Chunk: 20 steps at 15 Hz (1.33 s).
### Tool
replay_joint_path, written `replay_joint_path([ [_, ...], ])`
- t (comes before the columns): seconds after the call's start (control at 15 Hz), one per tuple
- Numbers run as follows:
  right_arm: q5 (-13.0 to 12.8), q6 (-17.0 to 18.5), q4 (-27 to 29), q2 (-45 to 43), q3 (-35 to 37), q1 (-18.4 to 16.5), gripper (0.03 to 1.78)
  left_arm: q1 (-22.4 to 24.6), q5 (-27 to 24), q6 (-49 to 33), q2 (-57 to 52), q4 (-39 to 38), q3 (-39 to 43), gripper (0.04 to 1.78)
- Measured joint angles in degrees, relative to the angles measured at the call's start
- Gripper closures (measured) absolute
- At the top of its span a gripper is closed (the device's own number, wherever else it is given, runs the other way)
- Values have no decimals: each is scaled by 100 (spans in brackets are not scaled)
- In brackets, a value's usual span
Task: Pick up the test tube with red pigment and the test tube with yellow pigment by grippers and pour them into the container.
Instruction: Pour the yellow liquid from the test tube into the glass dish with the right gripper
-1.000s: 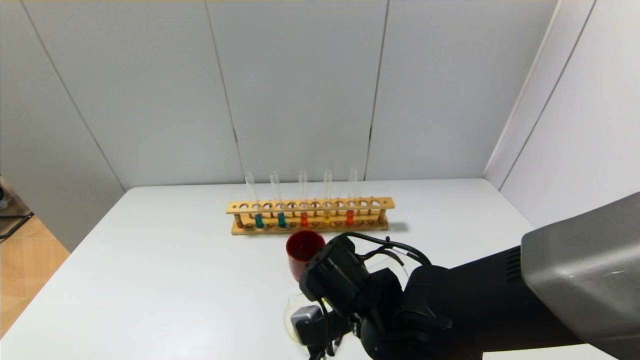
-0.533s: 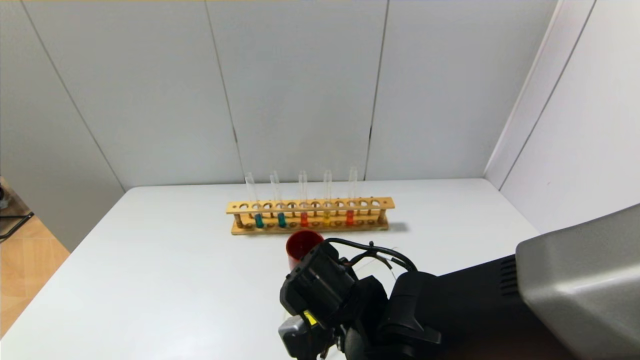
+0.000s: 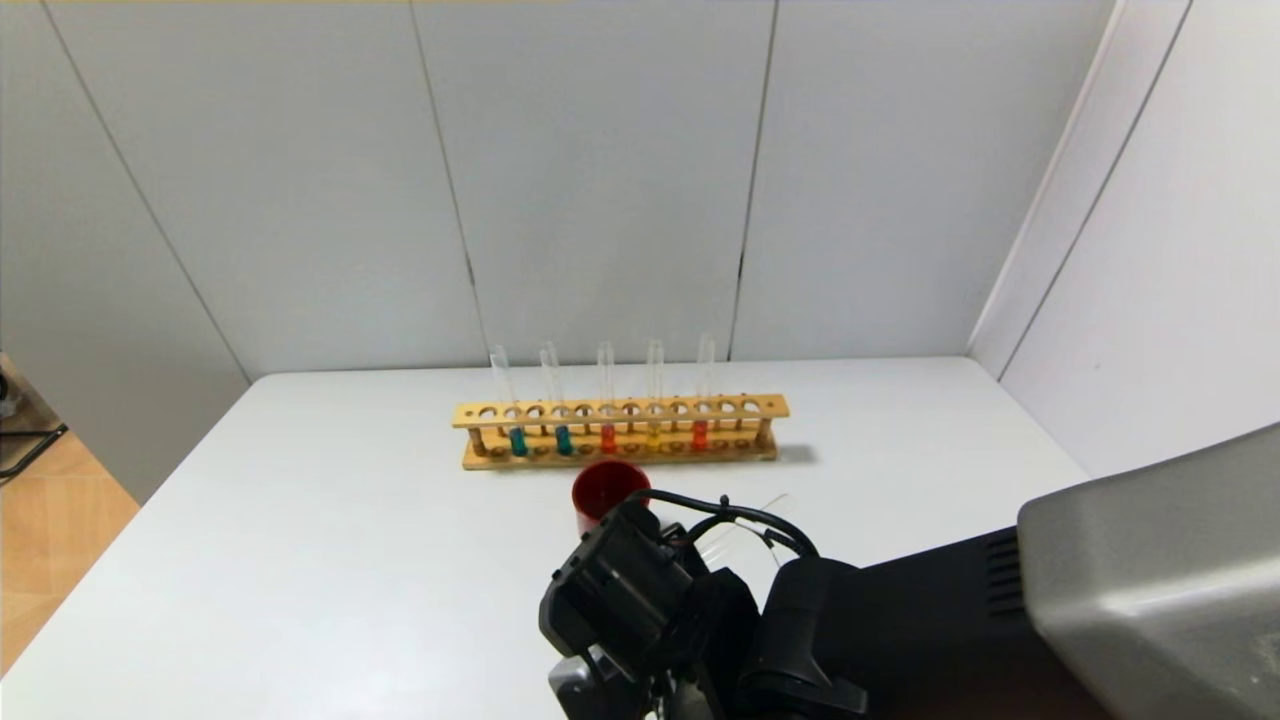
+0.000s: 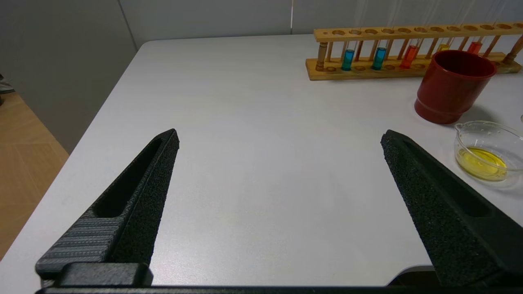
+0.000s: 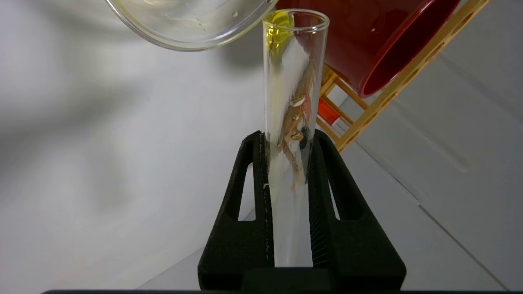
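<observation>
White table and grey wall panels surround me. My right gripper clamps a yellow tube, its mouth just beside the beaker; only the left wrist view shows yellow liquid pooled in that beaker. My left gripper hangs wide apart over bare table near the front edge. A red cup stands between beaker and rack, where the red tube sits upright.
</observation>
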Motion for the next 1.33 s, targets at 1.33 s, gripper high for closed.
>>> replay_joint_path([
  [1.33, -315, -11, 7, 155, 2, 251, 148, 0, 0, 6, 0, -2, 0, 7],
])
